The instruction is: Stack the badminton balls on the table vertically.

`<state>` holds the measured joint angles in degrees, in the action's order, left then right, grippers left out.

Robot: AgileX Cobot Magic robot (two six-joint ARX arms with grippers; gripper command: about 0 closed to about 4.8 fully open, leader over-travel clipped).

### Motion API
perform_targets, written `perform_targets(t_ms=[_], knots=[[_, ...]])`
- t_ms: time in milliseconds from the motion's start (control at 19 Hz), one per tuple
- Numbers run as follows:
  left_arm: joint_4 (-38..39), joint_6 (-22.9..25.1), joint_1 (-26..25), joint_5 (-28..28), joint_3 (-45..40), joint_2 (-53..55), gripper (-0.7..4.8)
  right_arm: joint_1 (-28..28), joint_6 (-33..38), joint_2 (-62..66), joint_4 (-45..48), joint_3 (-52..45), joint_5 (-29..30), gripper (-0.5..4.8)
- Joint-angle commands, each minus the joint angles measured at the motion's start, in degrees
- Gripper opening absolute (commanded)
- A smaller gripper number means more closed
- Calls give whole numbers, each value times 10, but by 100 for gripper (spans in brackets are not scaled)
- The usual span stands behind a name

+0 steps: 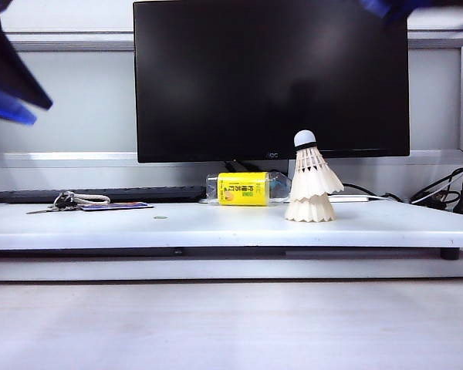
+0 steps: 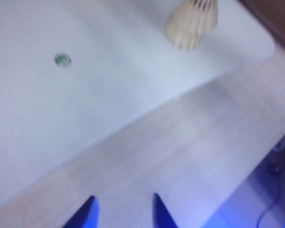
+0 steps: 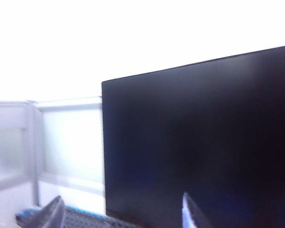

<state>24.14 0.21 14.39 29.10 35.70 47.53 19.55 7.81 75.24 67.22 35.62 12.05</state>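
**Shuttlecocks nested; both arms clear of the stack**

The badminton balls (image 1: 314,185) stand nested one over the other on the table (image 1: 177,225), at about 3 o'clock from the desktop's centre in the exterior view, the upper cork tip pointing to 12 o'clock. The stack looks upright, so the task appears done.

The left gripper (image 2: 124,212) hangs over the lower wood-grain surface (image 2: 190,156), jaws apart and empty, with the stack near 1 o'clock in its wrist view. The right gripper (image 3: 121,213) faces the monitor (image 3: 204,142), its jaws spread wide with nothing between them.

What remains is retreating well: keep both arms high and away, since a light brush could probably topple feathers.

In the exterior view only blurred blue fragments of the arms show at the top corners. A bottle (image 1: 243,189) lies behind the stack; its label is unreadable.
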Motion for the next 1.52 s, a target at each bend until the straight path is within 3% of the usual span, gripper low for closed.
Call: perform_targets(t_ms=[53,105,158,315,578,735,945,1103,1208,1260,1365,1523], knots=[[-51,-42,0,3,1,-47,157,-31,-7,-144,-212,1,1,274],[-72,-53,0,0,1,-84,157,-51,-24,-214,-307,1,1,201],[-87,-54,0,-13,1,-123,157,-66,-44,-265,-378,1,1,165],[-97,-47,0,-61,1,-245,156,-98,-72,-404,-564,1,1,156],[-64,-48,0,-74,-22,-364,155,-102,-86,-534,-742,-7,2,136],[-26,-65,0,-75,-45,-430,152,-100,-67,-633,-751,-75,3,92],[19,-101,0,-120,-57,-474,151,-100,-3,-752,-751,-177,5,84],[28,-103,1,-125,-64,-473,147,-99,-3,-737,-803,-178,20,76],[27,-102,0,-130,-71,-474,124,-100,-3,-742,-808,-178,15,36],[24,-101,0,-136,-78,-474,81,-100,-3,-742,-811,-178,-5,29],[8,-106,0,-150,-102,-474,75,-100,-3,-742,-811,-184,-37,24],[-19,-172,0,-206,-150,-473,56,-100,2,-742,-811,-205,-61,21]])
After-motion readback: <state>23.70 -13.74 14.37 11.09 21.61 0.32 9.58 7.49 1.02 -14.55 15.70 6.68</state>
